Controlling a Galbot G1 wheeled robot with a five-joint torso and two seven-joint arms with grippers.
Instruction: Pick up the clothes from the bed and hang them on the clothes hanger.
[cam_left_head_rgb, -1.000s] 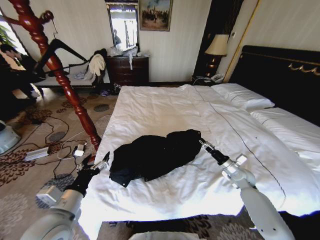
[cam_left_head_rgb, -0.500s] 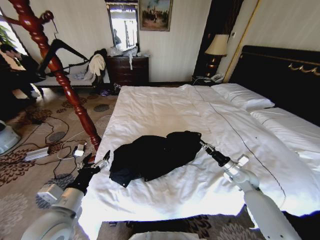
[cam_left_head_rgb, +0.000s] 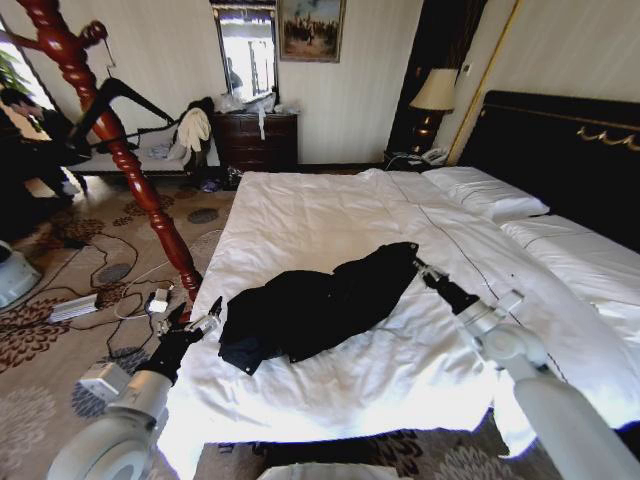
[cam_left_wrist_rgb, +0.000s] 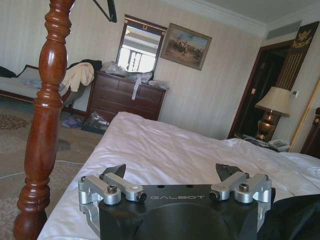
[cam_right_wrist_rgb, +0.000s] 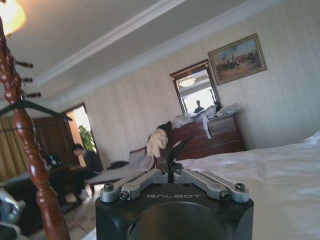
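One rumpled white bed, patterned carpet.

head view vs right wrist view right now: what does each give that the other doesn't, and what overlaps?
Head view: black jacket lying on the bed, right gripper with jaws shut on its raised edge, left gripper open by the bed's near corner, black headboard, lamp.
Right wrist view: ceiling, a bright doorway.
Both: wooden post carrying the black hanger, mirror, painting, dresser, white bed.
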